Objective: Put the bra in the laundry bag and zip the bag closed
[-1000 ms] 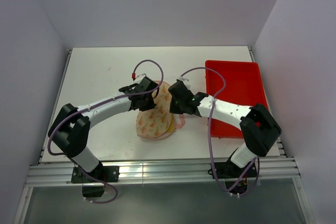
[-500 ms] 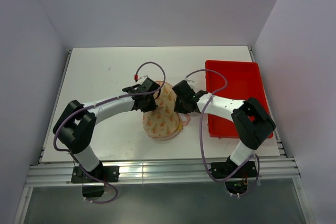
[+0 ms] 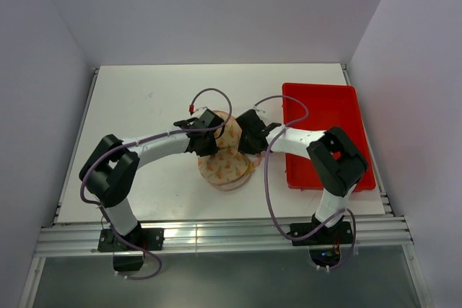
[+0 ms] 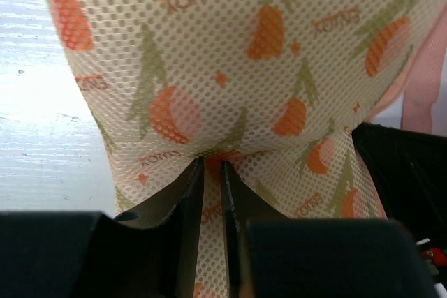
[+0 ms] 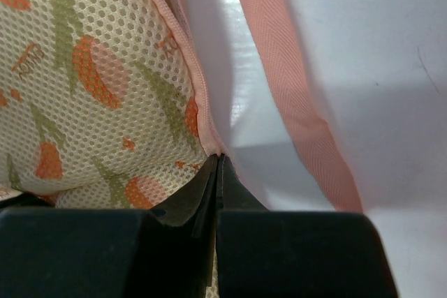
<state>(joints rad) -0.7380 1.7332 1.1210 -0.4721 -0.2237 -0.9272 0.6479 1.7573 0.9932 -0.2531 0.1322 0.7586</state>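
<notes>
The laundry bag [image 3: 225, 162], pale mesh with an orange print and a pink zipper edge, lies folded shut mid-table between my two grippers. My left gripper [image 3: 211, 140] is at its upper left. In the left wrist view the gripper [image 4: 211, 165] is shut on a pinched fold of the bag's mesh [image 4: 230, 68]. My right gripper [image 3: 247, 138] is at the bag's upper right. In the right wrist view the gripper [image 5: 218, 157] is shut on the bag's pink zipper edge [image 5: 199, 113]. The bra is hidden.
A red tray [image 3: 328, 117] stands on the right of the white table, right behind my right arm. A loose pink strap [image 5: 293, 88] of the bag lies on the table beside the right fingers. Walls enclose the table on three sides.
Both grippers have moved lower over the bag. The bag has shifted a little right and been drawn from a long shape into a shorter, rounder one.
</notes>
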